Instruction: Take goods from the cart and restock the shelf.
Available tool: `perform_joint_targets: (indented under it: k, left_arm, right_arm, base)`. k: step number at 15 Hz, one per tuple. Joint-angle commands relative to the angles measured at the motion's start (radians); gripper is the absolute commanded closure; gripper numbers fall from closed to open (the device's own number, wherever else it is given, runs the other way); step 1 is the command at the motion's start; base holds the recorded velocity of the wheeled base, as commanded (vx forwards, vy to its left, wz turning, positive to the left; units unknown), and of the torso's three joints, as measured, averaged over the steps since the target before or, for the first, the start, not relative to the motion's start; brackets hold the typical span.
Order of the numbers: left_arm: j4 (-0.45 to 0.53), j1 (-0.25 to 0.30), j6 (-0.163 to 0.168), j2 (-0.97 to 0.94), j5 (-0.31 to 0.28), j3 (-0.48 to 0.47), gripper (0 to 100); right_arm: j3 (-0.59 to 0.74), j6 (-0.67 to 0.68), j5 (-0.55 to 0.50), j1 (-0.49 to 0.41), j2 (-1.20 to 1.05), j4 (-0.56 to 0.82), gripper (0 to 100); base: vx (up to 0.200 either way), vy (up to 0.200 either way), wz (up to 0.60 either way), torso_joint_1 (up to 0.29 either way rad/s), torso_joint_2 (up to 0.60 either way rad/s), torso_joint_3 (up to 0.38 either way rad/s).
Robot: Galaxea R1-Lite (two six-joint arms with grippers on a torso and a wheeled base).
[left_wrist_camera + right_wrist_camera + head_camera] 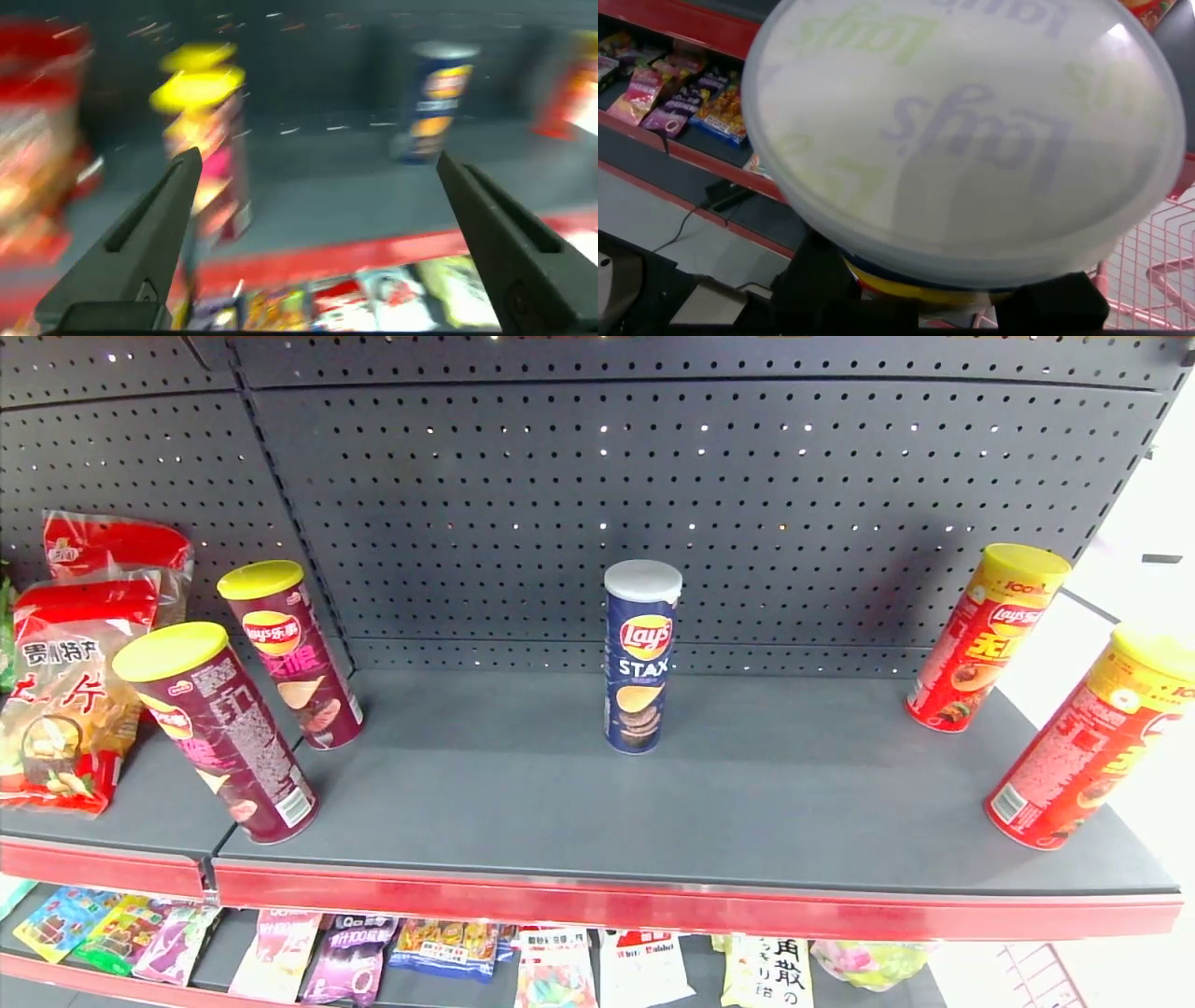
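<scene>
Right wrist view: the right gripper [938,303] clasped a round chip can [971,131] near the pink wire cart [1148,271], its frosted plastic lid hiding the body. The left gripper [318,159] hung spread before the blurred metal shelf [327,191], where a blue tube [640,658] stood upright.

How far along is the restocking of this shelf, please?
Already standing on the shelf: two maroon cans, a blue can and two red cans. In hand: the right gripper grips a clear-lidded can near the cart; the left gripper is open, empty. Left: shelving that can; wide gaps flank the blue can.
</scene>
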Motion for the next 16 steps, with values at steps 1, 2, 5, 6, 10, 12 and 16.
perform_joint_targets:
  k: [1, 2, 5, 6, 10, 12, 16]
  left_arm:
    - [-0.024, -0.181, 0.111, 0.447, -0.299, -0.119, 0]
    - [-0.027, -0.23, 0.127, 0.531, -0.331, -0.131, 0]
    - [-0.143, -0.236, 0.194, 0.769, -0.34, -0.166, 0]
    - [-0.208, -0.237, 0.211, 0.853, -0.336, -0.181, 0]
    - [-0.396, -0.294, 0.216, 1.106, -0.311, -0.306, 0]
    - [-0.401, -0.32, 0.214, 1.205, -0.311, -0.41, 0]
    - [-0.403, -0.339, 0.216, 1.327, -0.314, -0.54, 0]
  right_arm:
    - [0.0, -0.001, 0.001, 0.003, -0.008, 0.0, 100]
    - [0.0, 0.0, 0.0, 0.008, -0.01, 0.0, 100]
    - [0.0, 0.0, 0.0, 0.008, -0.014, 0.0, 100]
    - [0.0, 0.0, 0.0, 0.009, -0.017, 0.0, 100]
    - [-0.001, 0.0, 0.0, 0.009, -0.019, 0.0, 100]
    - [0.0, 0.0, 0.0, 0.009, -0.019, 0.0, 100]
    - [-0.001, 0.002, 0.0, 0.009, -0.019, 0.0, 100]
  base:
    - [0.0, 0.0, 0.0, 0.0, 0.0, 0.0]
    - [0.0, 0.0, 0.0, 0.0, 0.0, 0.0]
    - [0.0, 0.0, 0.0, 0.0, 0.0, 0.0]
    - [0.0, 0.0, 0.0, 0.0, 0.0, 0.0]
    - [0.0, 0.0, 0.0, 0.0, 0.0, 0.0]
    - [0.0, 0.0, 0.0, 0.0, 0.0, 0.0]
    - [0.0, 0.0, 0.0, 0.0, 0.0, 0.0]
